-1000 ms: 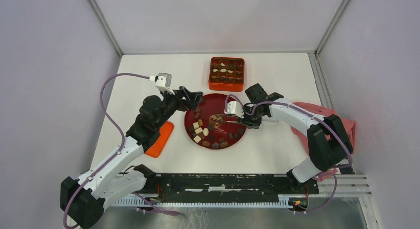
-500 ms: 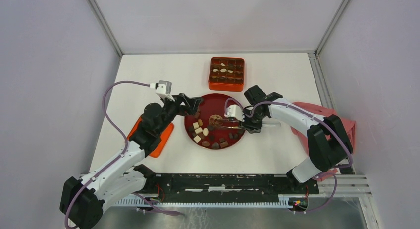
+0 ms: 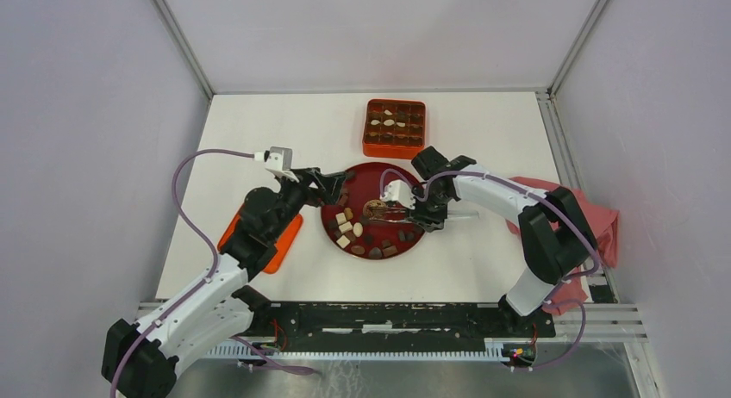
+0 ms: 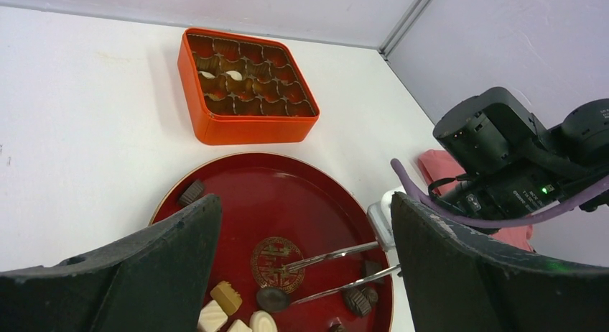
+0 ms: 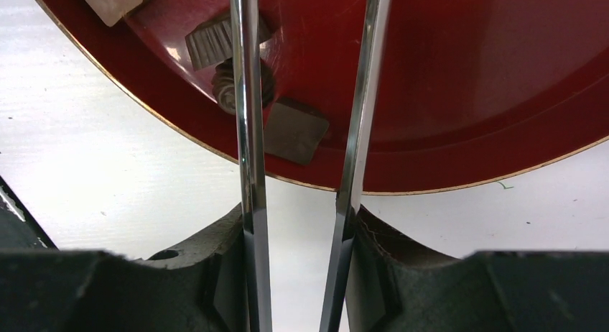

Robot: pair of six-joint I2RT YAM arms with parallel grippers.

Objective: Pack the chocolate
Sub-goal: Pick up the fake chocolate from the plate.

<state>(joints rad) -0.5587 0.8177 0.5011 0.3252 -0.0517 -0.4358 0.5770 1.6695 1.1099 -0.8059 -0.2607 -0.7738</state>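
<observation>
**Above the red plate (image 4: 287,203), one pincer clamps tweezers (image 5: 245,131) and the other gapes**

On the right, the right pincer (image 5: 300,238) is closed around the tweezers' middle. The two steel prongs stand apart. Their tips reach the tan emblem (image 4: 267,254) at the plate's middle, and one ends at a dark round piece (image 4: 271,300); whether it touches cannot be told. The left pincer (image 4: 305,203) is spread wide, holds nothing and hangs over the plate's left part.

Seen from the right wrist, one prong crosses a swirled piece (image 5: 222,88), with two more dark pieces just beside it.

The chocolate (image 3: 345,229) lies loose on the plate. Four pale pieces cluster at the left, and darker ones, too small to count surely, line the near rim.

One orange box (image 4: 248,129) stands on the table (image 4: 86,95) beyond the plate. Its grid holds brown pieces and at least two cream-white ones. One flat orange slab (image 3: 283,241) lies partly under the left arm, and one pink cloth (image 4: 438,167) lies at the right.
</observation>
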